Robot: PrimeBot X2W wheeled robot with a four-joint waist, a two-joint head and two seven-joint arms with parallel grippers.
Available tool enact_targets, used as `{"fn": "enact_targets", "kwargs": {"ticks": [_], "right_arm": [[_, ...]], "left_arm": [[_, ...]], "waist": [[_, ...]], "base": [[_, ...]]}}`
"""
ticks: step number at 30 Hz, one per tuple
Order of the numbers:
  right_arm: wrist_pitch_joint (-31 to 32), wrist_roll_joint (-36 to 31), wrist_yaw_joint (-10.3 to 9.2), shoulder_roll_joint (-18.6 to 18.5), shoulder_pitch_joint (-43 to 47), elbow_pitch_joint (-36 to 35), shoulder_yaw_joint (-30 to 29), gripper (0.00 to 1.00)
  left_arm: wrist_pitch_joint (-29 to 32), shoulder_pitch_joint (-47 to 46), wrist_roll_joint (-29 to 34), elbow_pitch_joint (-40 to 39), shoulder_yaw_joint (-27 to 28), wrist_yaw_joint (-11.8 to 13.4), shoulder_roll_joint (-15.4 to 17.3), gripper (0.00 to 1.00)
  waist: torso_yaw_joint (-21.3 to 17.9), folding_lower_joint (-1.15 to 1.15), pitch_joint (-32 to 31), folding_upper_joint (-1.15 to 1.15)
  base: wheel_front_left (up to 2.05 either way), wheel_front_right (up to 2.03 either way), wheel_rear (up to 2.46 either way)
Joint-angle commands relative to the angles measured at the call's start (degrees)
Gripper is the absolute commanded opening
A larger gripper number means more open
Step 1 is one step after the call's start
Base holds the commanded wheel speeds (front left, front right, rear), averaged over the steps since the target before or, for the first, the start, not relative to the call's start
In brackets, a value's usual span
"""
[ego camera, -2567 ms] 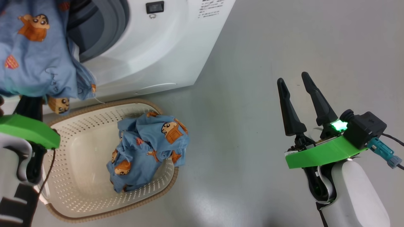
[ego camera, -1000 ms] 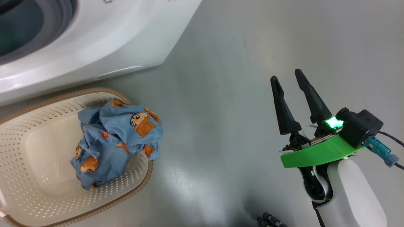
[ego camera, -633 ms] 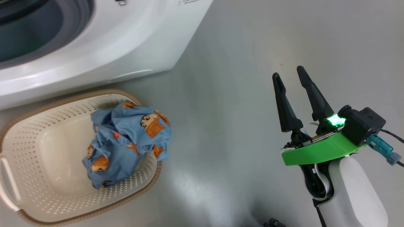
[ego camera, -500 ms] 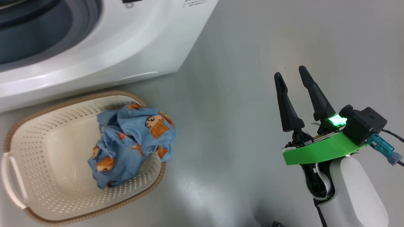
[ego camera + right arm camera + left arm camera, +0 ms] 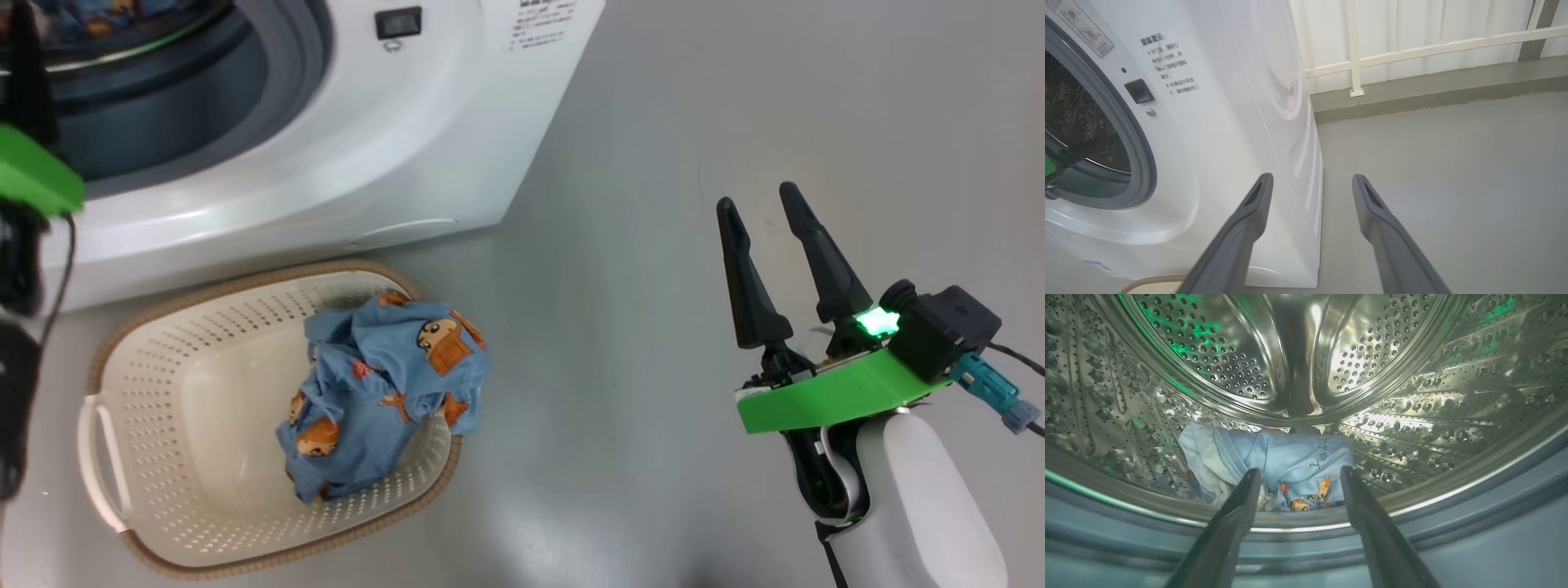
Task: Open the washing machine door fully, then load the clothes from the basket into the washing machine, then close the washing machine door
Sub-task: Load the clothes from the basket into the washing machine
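Left wrist view: left tool (image 5: 1299, 470) gapes empty before the clothes (image 5: 1290, 455) lying in the drum (image 5: 1229, 355), so it should back straight out past the seal (image 5: 1494, 506); right tool (image 5: 757, 197) hangs open too.

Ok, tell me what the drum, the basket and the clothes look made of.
The drum looks like polished steel: mirror-bright, with rows of punched holes. The basket seems moulded cream plastic, matt, with perforated walls; its brown rim looks woven. The clothes are soft light blue fabric, perhaps cotton, crumpled into folds.
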Motion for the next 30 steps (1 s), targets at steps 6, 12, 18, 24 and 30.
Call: {"fn": "enact_targets", "kwargs": {"ticks": [6,12,18,24,30], "right_arm": [[-0.27,-0.52,0.09,-0.43,2.19,-0.94,0.8,1.0],[-0.27,-0.16,0.09,-0.94,2.67,-0.57,0.92,1.0],[-0.27,0.43,0.09,-1.81,3.57,0.13,1.19,1.0],[-0.27,1.24,0.09,-3.13,4.67,0.84,1.26,1.0],[-0.27,2.18,0.09,-4.01,5.66,1.61,1.91,1.0]], "left_arm": [[-0.75,7.98,0.44,-11.09,3.6,0.27,3.97,1.0],[-0.76,16.01,2.17,-20.11,6.66,2.03,3.4,1.0],[-0.77,24.74,3.41,-27.08,9.11,3.57,2.38,1.0],[-0.77,31.74,4.75,-32.38,10.85,4.43,0.48,1.0],[-0.77,38.2,6.31,-36.01,12.94,5.41,-1.96,1.0]], "waist": [[1.8,0.0,-2.92,0.0],[2.55,0.0,-5.32,0.0],[3.54,0.0,-9.06,0.0],[4.99,0.0,-12.95,0.0],[6.39,0.0,-16.69,0.0]], "base": [[0.0,0.0,0.0],[0.0,0.0,0.0],[0.0,0.0,0.0],[0.0,0.0,0.0],[0.0,0.0,0.0]]}}
